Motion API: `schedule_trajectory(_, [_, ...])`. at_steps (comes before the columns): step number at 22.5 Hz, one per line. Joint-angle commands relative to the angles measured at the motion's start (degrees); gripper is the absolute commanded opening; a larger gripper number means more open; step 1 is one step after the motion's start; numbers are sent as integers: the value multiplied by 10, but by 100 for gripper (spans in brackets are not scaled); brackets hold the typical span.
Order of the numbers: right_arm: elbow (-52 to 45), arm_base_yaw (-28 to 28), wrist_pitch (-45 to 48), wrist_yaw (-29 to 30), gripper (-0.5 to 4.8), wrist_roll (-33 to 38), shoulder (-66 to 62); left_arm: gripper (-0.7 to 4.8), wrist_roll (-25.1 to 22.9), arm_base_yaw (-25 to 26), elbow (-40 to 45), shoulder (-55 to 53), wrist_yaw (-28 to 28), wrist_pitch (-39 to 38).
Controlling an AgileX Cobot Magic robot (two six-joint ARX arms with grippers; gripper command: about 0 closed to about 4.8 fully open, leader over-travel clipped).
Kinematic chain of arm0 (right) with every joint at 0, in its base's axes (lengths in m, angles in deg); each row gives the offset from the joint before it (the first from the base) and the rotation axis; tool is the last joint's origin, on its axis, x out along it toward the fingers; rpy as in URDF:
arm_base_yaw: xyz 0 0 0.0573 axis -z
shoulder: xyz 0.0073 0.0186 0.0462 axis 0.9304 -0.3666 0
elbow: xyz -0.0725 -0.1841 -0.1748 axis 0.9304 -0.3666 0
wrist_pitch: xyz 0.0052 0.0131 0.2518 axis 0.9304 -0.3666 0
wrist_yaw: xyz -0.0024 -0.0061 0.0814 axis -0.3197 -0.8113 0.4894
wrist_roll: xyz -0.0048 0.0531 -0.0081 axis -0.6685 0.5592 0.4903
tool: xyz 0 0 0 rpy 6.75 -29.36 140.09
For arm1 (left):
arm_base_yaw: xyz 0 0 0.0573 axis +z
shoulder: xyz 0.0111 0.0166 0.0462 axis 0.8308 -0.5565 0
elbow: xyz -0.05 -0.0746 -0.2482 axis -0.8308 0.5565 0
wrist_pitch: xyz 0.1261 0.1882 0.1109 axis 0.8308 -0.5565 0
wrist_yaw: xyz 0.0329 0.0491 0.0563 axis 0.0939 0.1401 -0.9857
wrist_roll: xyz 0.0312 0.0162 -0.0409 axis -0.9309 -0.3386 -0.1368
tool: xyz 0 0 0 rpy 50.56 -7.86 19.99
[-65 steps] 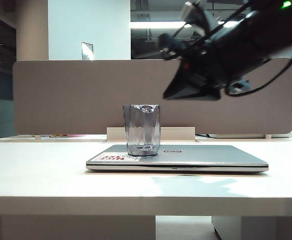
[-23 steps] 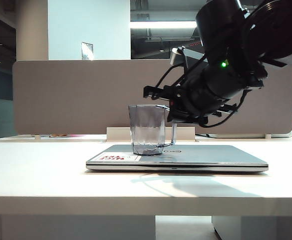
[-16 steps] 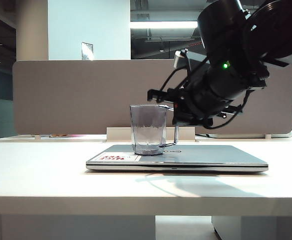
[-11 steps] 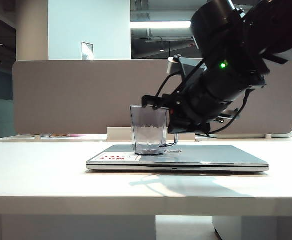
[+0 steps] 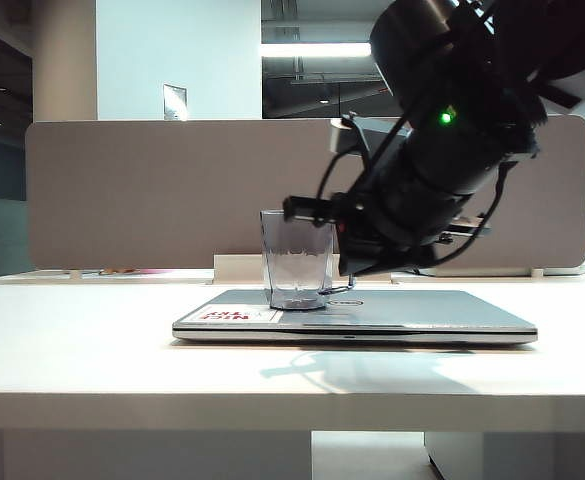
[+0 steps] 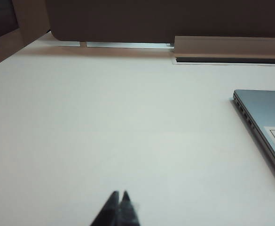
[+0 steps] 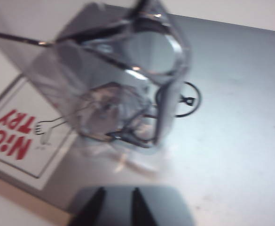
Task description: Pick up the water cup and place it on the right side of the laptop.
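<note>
The water cup point(image 5: 297, 258), a clear grey-blue faceted tumbler, stands upright on the left part of the closed silver laptop point(image 5: 422, 310), beside the lid's oval logo point(image 7: 184, 99). My right gripper point(image 5: 312, 210) hangs at rim height against the cup's right side. In the right wrist view the cup point(image 7: 123, 80) lies just ahead of the right gripper point(image 7: 117, 195), whose two dark tips stand a small gap apart, open and holding nothing. In the left wrist view my left gripper point(image 6: 120, 197) is shut over bare table, away from the laptop's edge point(image 6: 264, 117).
A white-and-red sticker point(image 7: 19, 136) marks the laptop's left corner. A grey partition point(image 5: 152, 190) and a low beige box point(image 5: 372, 266) stand behind the laptop. White table point(image 5: 82, 340) spreads to both sides of the laptop.
The right arm came down from the upper right to the cup's right side and tilted further. The cup shifted slightly rightward. The right gripper's tips now stand apart.
</note>
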Motion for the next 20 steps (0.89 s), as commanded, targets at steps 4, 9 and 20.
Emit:
schedule_trajectory(4, [2, -1, 18, -18, 122, -1, 5, -3, 13, 0, -2, -1, 2, 4])
schedule_trajectory(9, [3, 3, 56, -33, 129, -2, -2, -4, 13, 0, -2, -1, 2, 4])
schedule_trajectory(20, [5, 23, 109, -32, 217, -2, -32, -3, 13, 0, -2, -1, 2, 6])
